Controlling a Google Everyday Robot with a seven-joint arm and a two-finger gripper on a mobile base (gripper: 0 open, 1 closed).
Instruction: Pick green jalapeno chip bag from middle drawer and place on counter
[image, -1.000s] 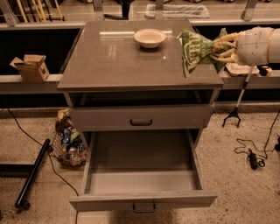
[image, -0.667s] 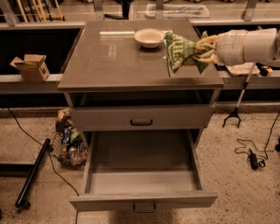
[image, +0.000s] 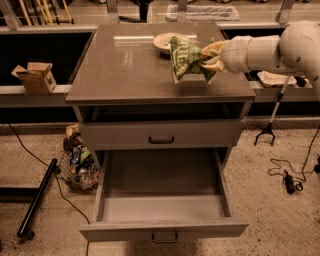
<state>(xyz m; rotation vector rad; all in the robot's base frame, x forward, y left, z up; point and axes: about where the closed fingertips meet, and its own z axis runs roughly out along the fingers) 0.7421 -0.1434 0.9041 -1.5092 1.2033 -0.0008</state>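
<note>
Fingers (image: 214, 49) pinch green jalapeno chip bag (image: 183, 59) over counter (image: 125, 70).

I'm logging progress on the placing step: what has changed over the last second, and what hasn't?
The pincer, shut on the green jalapeno chip bag, has carried it leftward from the right edge of the counter to a spot over the surface, close beside the white bowl. The bag is still gripped, not released. The bowl, the open, empty middle drawer and the shut upper drawer stayed put.
</note>
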